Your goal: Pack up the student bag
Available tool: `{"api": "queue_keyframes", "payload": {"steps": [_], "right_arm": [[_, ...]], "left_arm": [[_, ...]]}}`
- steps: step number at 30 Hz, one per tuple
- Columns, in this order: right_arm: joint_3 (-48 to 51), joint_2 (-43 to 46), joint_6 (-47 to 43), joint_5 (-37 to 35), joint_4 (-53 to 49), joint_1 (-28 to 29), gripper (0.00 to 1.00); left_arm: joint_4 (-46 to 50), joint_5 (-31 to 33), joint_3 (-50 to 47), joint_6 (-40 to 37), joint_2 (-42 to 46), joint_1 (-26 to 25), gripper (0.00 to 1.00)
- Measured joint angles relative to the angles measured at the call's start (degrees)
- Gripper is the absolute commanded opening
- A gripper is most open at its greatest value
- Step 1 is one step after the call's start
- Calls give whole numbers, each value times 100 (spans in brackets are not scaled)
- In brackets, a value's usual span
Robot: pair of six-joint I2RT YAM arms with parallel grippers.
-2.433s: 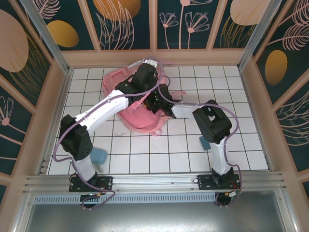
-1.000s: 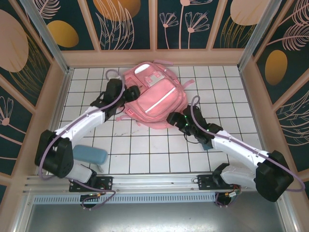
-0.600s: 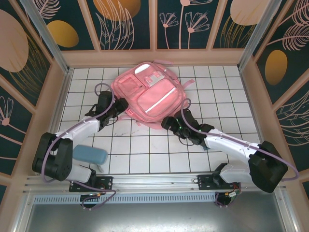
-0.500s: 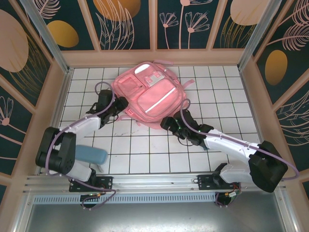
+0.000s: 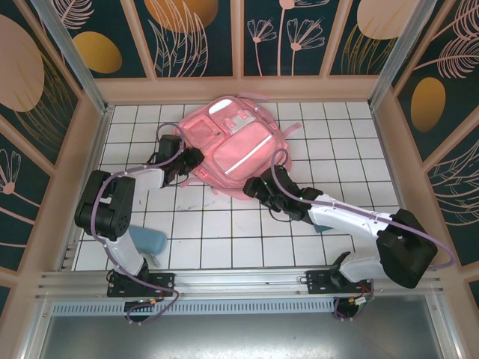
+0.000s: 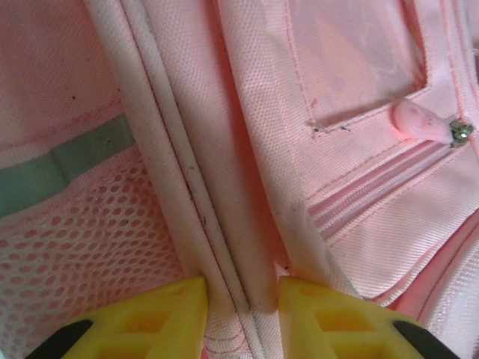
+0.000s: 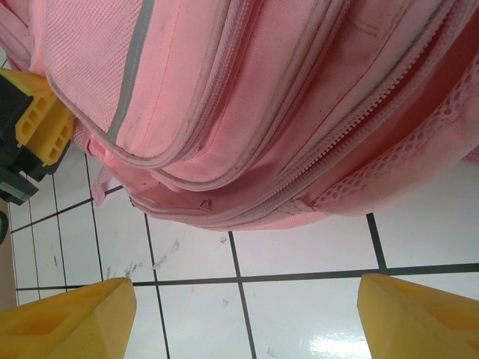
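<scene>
Just beyond right gripper [image 7: 247, 290] lies the student bag [image 7: 247, 112].

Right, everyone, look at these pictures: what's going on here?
Two robot arms are at a pink student bag lying on the tiled table. The left tool is part open around a seam on the bag's side. The right tool is open by its near edge, holding nothing. A blue case lies near the left arm's base.

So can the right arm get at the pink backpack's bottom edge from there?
Probably yes: the right gripper is open and the backpack has its lower edge just ahead, with only bare tile between them.
</scene>
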State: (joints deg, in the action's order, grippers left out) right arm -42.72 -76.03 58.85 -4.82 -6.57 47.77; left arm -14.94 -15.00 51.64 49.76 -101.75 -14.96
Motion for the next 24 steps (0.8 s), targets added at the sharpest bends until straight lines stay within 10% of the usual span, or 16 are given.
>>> {"api": "queue_keyframes", "payload": {"steps": [12,24], "right_arm": [[-205,-258,2,-319,-151,136,78],[-264,-1045,-310,-413,-22,-52,63]], "left_arm": [[166,208,13,245,22,7,54],[-334,-286,57,476,-280,39,5]]}}
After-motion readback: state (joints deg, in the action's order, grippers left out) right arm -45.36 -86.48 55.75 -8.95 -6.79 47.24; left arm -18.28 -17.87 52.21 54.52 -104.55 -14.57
